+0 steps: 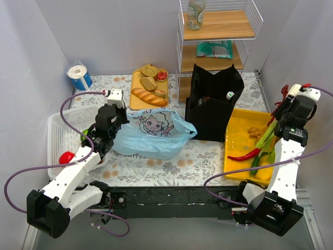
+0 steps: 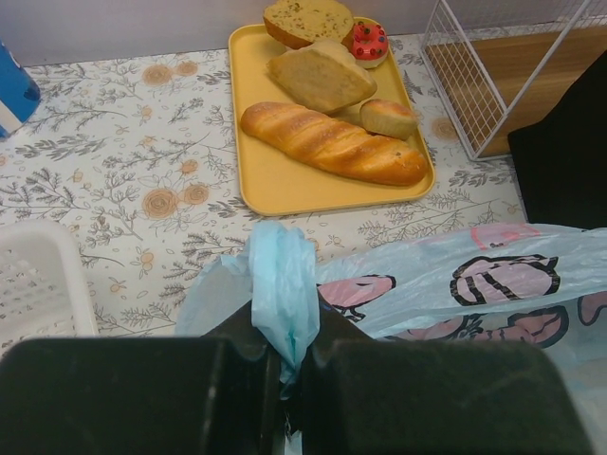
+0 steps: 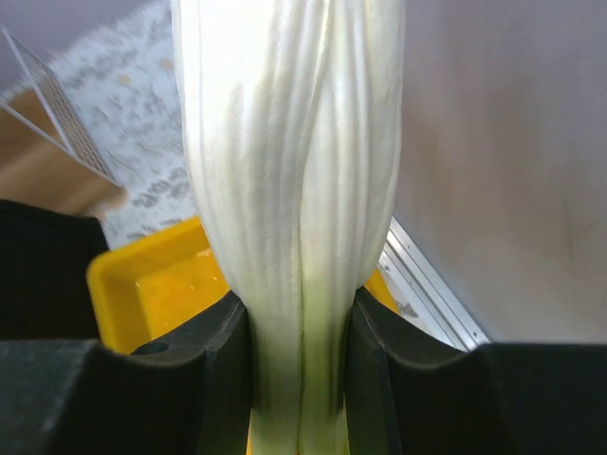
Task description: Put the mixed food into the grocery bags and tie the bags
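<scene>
A bare strip of table is lying open along the lower centre, in front of the light-blue bag. The black bag and wire shelf are blocking the upper centre. The white basket and yellow tray are crowding the left and right edges. A green stalk is filling the gap between the right fingers.

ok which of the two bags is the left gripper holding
The light-blue cartoon-print bag: its twisted handle is pinched in the left gripper. The tall black bag stands free, with no gripper on it.
</scene>
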You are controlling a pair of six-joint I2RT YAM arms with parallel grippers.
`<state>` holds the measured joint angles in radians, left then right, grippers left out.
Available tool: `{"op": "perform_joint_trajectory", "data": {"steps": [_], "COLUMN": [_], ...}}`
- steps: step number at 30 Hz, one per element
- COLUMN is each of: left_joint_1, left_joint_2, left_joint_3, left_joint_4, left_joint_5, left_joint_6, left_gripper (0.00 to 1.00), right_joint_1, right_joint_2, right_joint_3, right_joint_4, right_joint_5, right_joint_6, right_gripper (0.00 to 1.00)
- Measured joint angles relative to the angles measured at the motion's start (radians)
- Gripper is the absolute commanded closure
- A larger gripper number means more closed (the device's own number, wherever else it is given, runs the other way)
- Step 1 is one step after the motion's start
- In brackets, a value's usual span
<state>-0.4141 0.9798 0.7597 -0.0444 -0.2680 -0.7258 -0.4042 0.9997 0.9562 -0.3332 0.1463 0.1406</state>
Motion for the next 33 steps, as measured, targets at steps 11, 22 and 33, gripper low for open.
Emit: {"op": "perform_joint_trajectory", "data": {"steps": [11,22,33], "left_joint_1": [0.0,0.0,0.0], "left_joint_2": [0.0,0.0,-0.002], "left_joint_3": [0.0,0.0,0.0], "left_joint_4": [0.0,0.0,0.0], "left_joint_5": [0.014,0.021,0.022], "left_joint_6": [-0.004,-0.005,-0.005], "left_gripper": [1.0,1.0,1.0], "right_joint_1": [0.002,0.007,0.007], "right_joint_2": [0.048,0.099,0.12], "right_joint_3": [-0.071,-0.149,-0.19], "right_joint_4": [-0.012,-0.015,0.008], "right_joint_5": [-0.153,-0.171,-0.129], "right_joint_6": [0.04,0.039,0.019], "right_gripper": [0.72,0.49,0.82]}}
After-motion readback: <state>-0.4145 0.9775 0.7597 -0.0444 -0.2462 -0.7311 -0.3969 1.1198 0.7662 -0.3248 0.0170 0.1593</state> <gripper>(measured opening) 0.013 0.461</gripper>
